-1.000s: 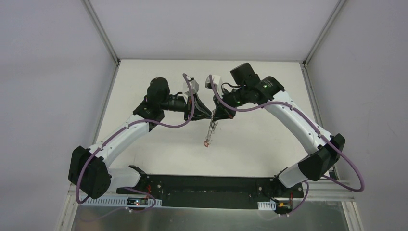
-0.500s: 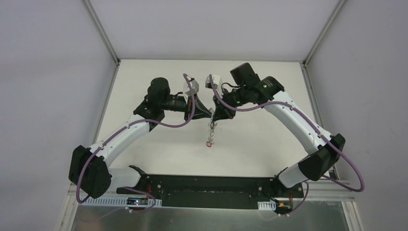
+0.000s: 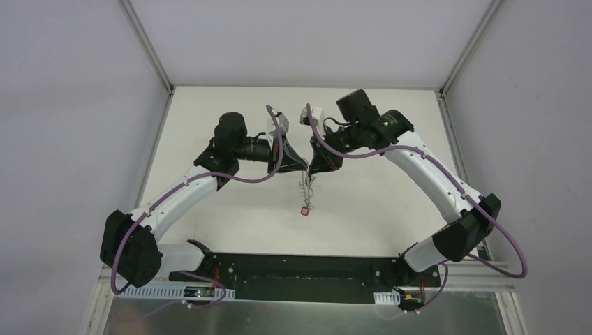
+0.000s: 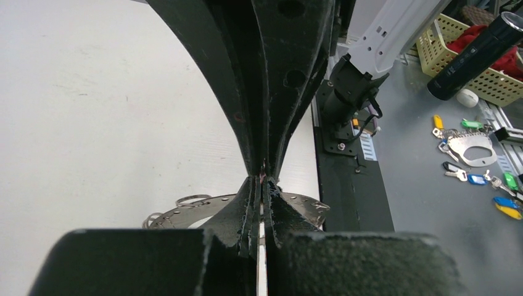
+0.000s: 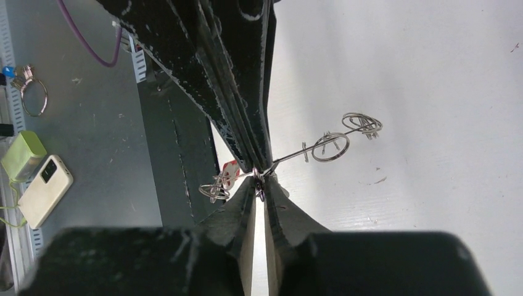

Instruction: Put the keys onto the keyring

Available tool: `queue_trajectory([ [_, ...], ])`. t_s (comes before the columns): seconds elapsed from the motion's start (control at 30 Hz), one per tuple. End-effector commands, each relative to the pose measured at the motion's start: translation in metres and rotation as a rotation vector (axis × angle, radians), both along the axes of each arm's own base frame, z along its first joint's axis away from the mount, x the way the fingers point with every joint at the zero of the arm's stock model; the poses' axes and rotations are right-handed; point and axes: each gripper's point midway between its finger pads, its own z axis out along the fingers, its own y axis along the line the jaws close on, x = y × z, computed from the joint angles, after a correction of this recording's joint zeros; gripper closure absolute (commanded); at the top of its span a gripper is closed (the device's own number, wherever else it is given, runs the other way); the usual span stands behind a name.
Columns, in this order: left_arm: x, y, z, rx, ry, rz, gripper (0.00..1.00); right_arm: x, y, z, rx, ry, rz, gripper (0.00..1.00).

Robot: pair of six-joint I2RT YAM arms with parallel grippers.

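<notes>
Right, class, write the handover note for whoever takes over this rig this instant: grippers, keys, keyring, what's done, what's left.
Left gripper: shut on the keyring at its edge.
Right gripper: tips meet the left's at the same spot, jaws almost together; whether it grips is unclear.
The keyring hangs below both grippers, off the table.
Done: the red-headed key dangles from the ring's low end.
Left: other keys with yellow, green and blue tags lie off to the side; fetch them and thread them on.

Bright, even light; blurred near foreground.
</notes>
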Motion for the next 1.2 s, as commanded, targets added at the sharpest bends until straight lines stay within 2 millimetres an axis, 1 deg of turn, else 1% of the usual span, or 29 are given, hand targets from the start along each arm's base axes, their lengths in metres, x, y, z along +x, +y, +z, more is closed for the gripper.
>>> queue_trajectory([
  [0.0,-0.007,-0.001,0.022,-0.042,-0.023,-0.016,1.00,0.003,0.003,0.021,0.109,-0.003,0.009,0.84],
  [0.2,-0.007,0.002,0.032,-0.075,-0.004,-0.010,1.00,0.000,-0.011,0.027,0.204,0.038,0.019,0.69],
  [0.27,-0.009,0.003,0.034,-0.082,-0.001,-0.015,1.00,-0.003,-0.014,0.026,0.230,0.055,0.030,0.67],
  [0.4,-0.010,0.003,0.035,-0.085,0.004,-0.017,1.00,-0.008,-0.015,0.027,0.267,0.076,0.063,0.65],
  [0.57,-0.011,0.003,0.034,-0.087,0.007,-0.015,1.00,-0.013,-0.014,0.027,0.299,0.085,0.091,0.66],
  [0.7,-0.010,0.003,0.036,-0.094,0.008,-0.015,1.00,-0.013,-0.013,0.027,0.305,0.094,0.097,0.68],
  [0.9,-0.010,0.002,0.037,-0.100,0.013,-0.016,1.00,-0.010,-0.010,0.025,0.309,0.100,0.089,0.77],
  [1.1,-0.010,0.002,0.035,-0.100,0.015,-0.016,1.00,-0.009,-0.008,0.025,0.317,0.113,0.094,0.81],
  [1.17,-0.010,0.002,0.035,-0.100,0.013,-0.017,1.00,-0.010,-0.008,0.027,0.320,0.114,0.097,0.85],
])
